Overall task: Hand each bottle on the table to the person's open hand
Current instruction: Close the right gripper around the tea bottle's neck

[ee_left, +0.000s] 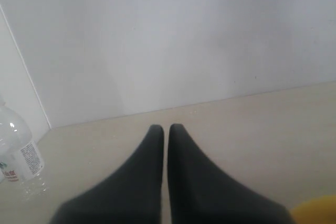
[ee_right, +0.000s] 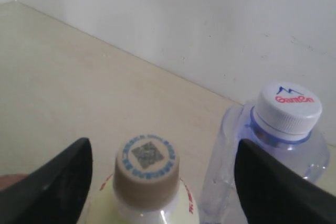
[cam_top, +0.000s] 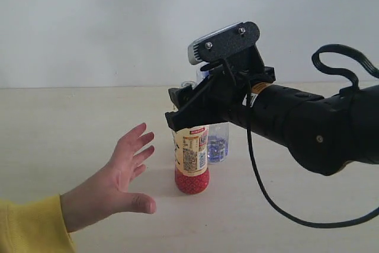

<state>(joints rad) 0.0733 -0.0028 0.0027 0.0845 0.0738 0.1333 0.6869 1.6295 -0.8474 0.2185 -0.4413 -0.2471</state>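
Observation:
The yellowish bottle (cam_top: 191, 161) with a red base stands upright on the table (cam_top: 71, 117). Its cream cap (ee_right: 147, 169) sits between the fingers of my right gripper (ee_right: 164, 144), which is open, with a gap on each side. Close behind stands the tall bluish-clear bottle (cam_top: 217, 143) with its white cap (ee_right: 289, 108). The person's open hand (cam_top: 127, 170), with a yellow sleeve (cam_top: 29, 226), is held just left of the yellowish bottle. My left gripper (ee_left: 166, 128) is shut on nothing, well above the table. The shorter clear bottle (ee_left: 18, 153) shows only in the left wrist view.
A white wall (cam_top: 118, 28) runs along the table's far edge. The right arm's black cable (cam_top: 266, 199) hangs in a loop over the table on the right. A patch of the yellow sleeve (ee_left: 315, 211) shows near the left gripper.

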